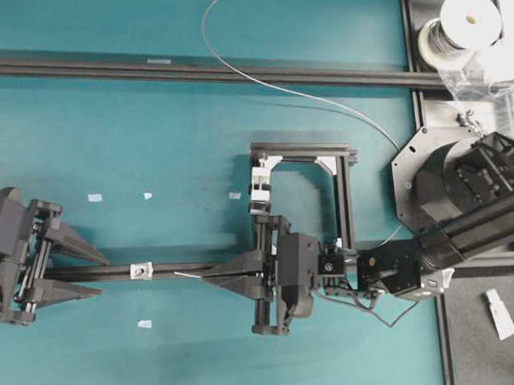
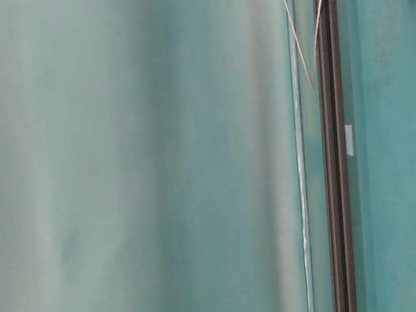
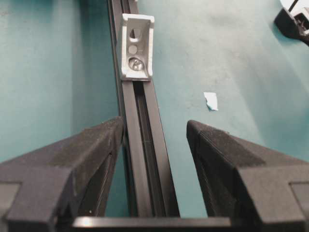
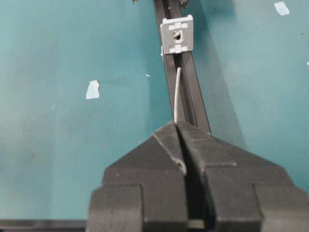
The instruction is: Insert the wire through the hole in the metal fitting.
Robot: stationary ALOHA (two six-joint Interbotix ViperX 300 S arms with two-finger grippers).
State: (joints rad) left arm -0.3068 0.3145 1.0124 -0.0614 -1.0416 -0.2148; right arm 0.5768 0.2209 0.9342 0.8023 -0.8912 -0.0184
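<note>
Right fingers pinch the wire, tip aimed at the fitting's hole but not yet in.

Our right gripper (image 4: 179, 126) is clamped tight on the wire (image 4: 177, 94), a short stiff end poking out ahead of the jaws along the black rail (image 4: 190, 99); its tip stops just short of the metal fitting (image 4: 177, 35), which sits on that rail with its dark hole facing us. Our left gripper (image 3: 154, 133) stands part-open, fingers straddling the rail from the far side and holding nothing, the fitting (image 3: 137, 47) ahead of them. Overhead, the wire's slack loops back to the spool (image 1: 459, 28). To do this well, we judge: keep the pinch close to the tip so it can't bow, line it up with the hole, and push slowly straight along the rail.
</note>
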